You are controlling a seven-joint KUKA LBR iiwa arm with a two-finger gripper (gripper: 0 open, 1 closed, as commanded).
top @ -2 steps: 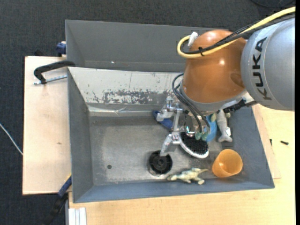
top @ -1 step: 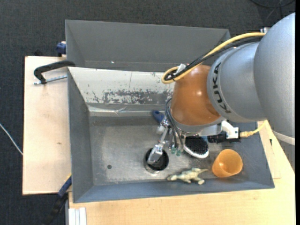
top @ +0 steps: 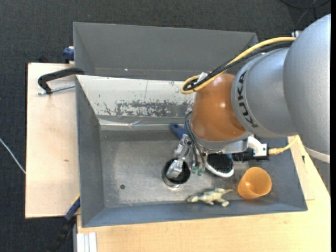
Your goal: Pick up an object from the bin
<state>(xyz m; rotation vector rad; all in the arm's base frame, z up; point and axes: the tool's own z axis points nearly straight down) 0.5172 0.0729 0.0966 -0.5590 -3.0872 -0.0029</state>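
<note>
The tool (top: 185, 164) is hanging near the middle of the bin (top: 105, 156), with a round black object (top: 173, 176) lying directly beneath its tip. I cannot tell whether it is apart or together.

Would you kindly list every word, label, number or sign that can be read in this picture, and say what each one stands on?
"KUKA": black letters running sideways on the grey arm, beside its orange cover.
Nothing else is readable: the bin, the orange cup, the toy lizard and the brush show no lettering or numbers.
</note>
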